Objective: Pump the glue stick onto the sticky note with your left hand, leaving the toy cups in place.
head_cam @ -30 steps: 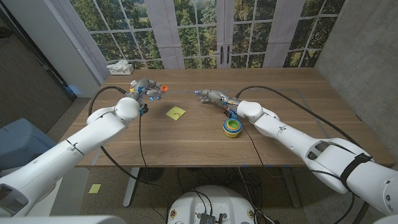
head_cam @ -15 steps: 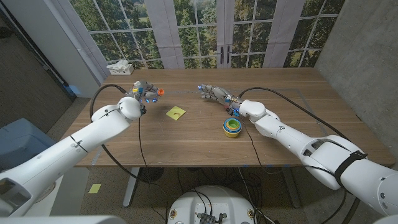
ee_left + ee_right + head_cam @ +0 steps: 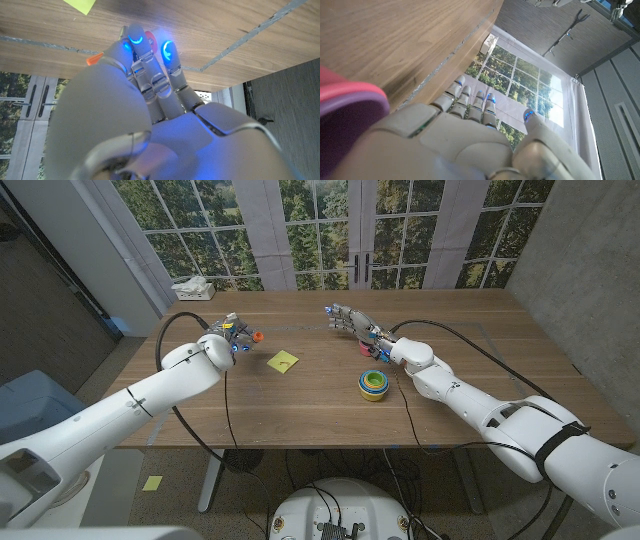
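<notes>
Glue stick (image 3: 251,336) mostly hidden inside left hand (image 3: 232,333), orange tip alone showing; body too small to make out. In left wrist view, sticky note (image 3: 80,5) cut off by the edge. In right wrist view, toy cups (image 3: 345,112) blurred and cropped. Right hand (image 3: 350,321) open and empty.
</notes>
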You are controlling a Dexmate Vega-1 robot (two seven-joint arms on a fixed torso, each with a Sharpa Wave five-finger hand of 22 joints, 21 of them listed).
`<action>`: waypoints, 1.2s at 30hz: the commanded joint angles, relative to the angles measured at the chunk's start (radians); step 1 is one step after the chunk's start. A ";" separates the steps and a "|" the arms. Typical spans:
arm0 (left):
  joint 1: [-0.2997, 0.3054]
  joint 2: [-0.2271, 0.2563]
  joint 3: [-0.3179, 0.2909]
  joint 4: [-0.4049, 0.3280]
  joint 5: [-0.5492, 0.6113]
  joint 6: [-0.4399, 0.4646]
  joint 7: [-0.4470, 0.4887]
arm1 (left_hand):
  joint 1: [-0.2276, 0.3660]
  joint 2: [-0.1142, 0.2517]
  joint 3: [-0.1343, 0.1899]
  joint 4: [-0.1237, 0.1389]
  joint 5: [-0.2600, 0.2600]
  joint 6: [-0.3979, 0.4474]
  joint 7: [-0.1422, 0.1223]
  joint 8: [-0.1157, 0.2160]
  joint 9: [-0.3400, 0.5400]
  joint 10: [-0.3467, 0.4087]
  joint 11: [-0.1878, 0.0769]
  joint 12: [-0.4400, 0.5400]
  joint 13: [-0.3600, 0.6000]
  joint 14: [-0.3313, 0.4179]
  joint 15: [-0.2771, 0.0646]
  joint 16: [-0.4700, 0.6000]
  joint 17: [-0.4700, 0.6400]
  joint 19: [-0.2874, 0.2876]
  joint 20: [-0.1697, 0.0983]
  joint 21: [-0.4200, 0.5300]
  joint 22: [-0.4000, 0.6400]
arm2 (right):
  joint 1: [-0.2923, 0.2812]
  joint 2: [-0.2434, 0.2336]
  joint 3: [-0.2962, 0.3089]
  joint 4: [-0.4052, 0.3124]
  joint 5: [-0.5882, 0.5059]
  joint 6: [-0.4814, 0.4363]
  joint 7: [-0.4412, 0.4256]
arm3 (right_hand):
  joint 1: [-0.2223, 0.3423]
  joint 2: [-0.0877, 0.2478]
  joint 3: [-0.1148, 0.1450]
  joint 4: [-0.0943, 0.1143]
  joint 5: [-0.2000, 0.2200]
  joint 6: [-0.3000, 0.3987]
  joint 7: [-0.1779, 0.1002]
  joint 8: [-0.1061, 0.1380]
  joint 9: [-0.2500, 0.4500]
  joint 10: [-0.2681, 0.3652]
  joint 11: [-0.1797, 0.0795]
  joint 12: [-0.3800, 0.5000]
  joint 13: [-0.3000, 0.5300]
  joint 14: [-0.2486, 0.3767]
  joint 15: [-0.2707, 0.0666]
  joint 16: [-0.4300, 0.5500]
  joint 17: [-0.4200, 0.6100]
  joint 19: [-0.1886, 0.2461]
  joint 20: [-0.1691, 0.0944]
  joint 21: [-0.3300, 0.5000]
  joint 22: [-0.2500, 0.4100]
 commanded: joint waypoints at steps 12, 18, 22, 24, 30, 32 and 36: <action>-0.188 -0.018 0.235 0.017 0.080 0.285 -0.087 | -0.004 -0.011 0.151 0.137 0.013 0.053 0.036 -0.014 0.032 0.165 -0.054 -0.006 0.405 -0.014 -0.012 -0.059 -0.091 0.020 -0.141 0.018 -0.022 | -0.075 -0.045 0.085 -0.116 0.101 0.055 0.009 | -0.009 -0.001 -0.004 -0.003 0.007 0.010 -0.003 -0.002 0.002 0.008 0.008 0.008 0.001 0.015 -0.036 -0.006 -0.007 0.015 0.010 -0.003 0.001; -0.241 -0.013 0.303 0.022 0.086 0.333 -0.105 | -0.015 -0.054 0.164 0.137 0.022 0.029 0.022 -0.053 0.013 0.122 -0.057 -0.017 0.365 -0.060 -0.017 -0.113 -0.159 -0.014 -0.127 -0.023 -0.094 | -0.094 -0.062 0.091 -0.155 0.098 0.051 -0.009 | -0.009 -0.002 -0.005 -0.006 0.007 0.011 -0.003 -0.003 0.002 0.010 0.008 0.009 0.001 0.019 -0.035 -0.007 -0.011 0.019 0.010 -0.004 0.001; -0.294 -0.010 0.366 0.029 0.088 0.378 -0.128 | -0.063 -0.091 0.140 0.149 0.019 -0.025 0.004 -0.107 -0.006 0.010 -0.060 -0.027 0.337 -0.166 -0.018 -0.140 -0.196 -0.069 -0.115 -0.098 -0.165 | -0.107 -0.069 0.094 -0.175 0.101 0.048 -0.017 | -0.011 -0.001 -0.007 -0.008 0.007 0.011 -0.003 -0.004 0.002 0.010 0.009 0.009 0.000 0.021 -0.033 -0.008 -0.013 0.020 0.011 -0.005 0.001; -0.302 -0.011 0.377 0.032 0.087 0.387 -0.121 | -0.070 -0.096 0.135 0.147 0.021 -0.063 -0.001 -0.137 -0.015 -0.044 -0.071 -0.030 0.320 -0.215 -0.016 -0.141 -0.201 -0.109 -0.113 -0.133 -0.174 | -0.111 -0.071 0.096 -0.180 0.101 0.049 -0.021 | -0.011 -0.001 -0.007 -0.009 0.007 0.011 -0.004 -0.004 0.002 0.010 0.009 0.008 0.000 0.022 -0.032 -0.008 -0.014 0.021 0.012 -0.006 0.001; -0.312 -0.008 0.402 0.033 0.137 0.387 -0.160 | -0.150 -0.111 0.107 0.163 0.015 -0.168 -0.033 -0.221 -0.053 -0.185 -0.084 -0.029 0.255 -0.394 -0.009 -0.151 -0.228 -0.222 -0.053 -0.232 -0.180 | -0.114 -0.074 0.095 -0.187 0.098 0.047 -0.027 | -0.013 0.000 -0.009 -0.011 0.007 0.011 -0.004 -0.005 0.002 0.011 0.009 0.008 0.000 0.025 -0.030 -0.007 -0.016 0.024 0.014 -0.006 0.001; -0.308 -0.011 0.401 0.035 0.173 0.387 -0.191 | -0.193 -0.137 0.080 0.166 0.010 -0.201 -0.049 -0.245 -0.073 -0.255 -0.081 -0.034 0.226 -0.464 -0.003 -0.150 -0.240 -0.263 -0.024 -0.272 -0.181 | -0.114 -0.073 0.095 -0.186 0.097 0.048 -0.028 | -0.013 0.000 -0.009 -0.011 0.007 0.012 -0.004 -0.005 0.002 0.011 0.009 0.008 0.000 0.026 -0.030 -0.007 -0.016 0.025 0.015 -0.006 0.001; -0.277 -0.027 0.377 0.038 0.263 0.387 -0.239 | -0.258 -0.161 0.025 0.170 0.006 -0.320 -0.076 -0.276 -0.121 -0.422 -0.078 -0.038 0.158 -0.637 0.010 -0.152 -0.259 -0.323 0.019 -0.354 -0.182 | -0.109 -0.069 0.095 -0.175 0.096 0.052 -0.030 | -0.014 0.001 -0.010 -0.013 0.007 0.012 -0.005 -0.006 0.002 0.010 0.009 0.007 0.000 0.026 -0.028 -0.008 -0.018 0.025 0.016 -0.008 0.001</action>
